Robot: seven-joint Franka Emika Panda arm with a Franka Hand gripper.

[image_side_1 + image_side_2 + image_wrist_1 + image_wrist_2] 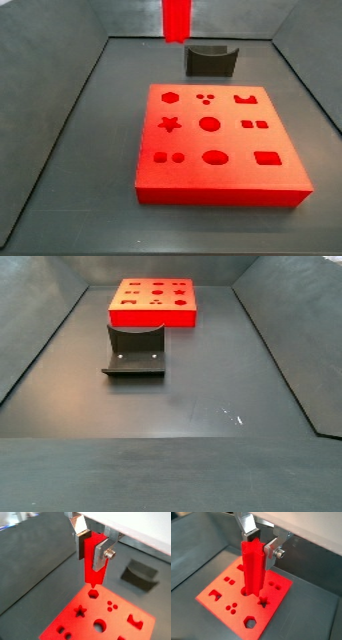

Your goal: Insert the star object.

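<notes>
My gripper (90, 559) is shut on the star object (93, 576), a slim bright red peg with a jagged star-shaped end, and holds it upright. The peg also shows between the silver fingers in a wrist view (252, 572). It hangs well above the flat red block (63, 619) with shaped holes, apart from it. The block's star hole (263, 602) lies open below, near the peg's lower end. In a side view only the peg's lower part (175, 22) shows, high over the block's far edge (201, 90); the gripper is out of that frame.
The dark fixture (209, 61) stands on the floor just beyond the block; it also shows in a wrist view (140, 574) and in a side view (135, 352). Grey bin walls (80, 90) slope up round the floor. The block (154, 316) sits at one end.
</notes>
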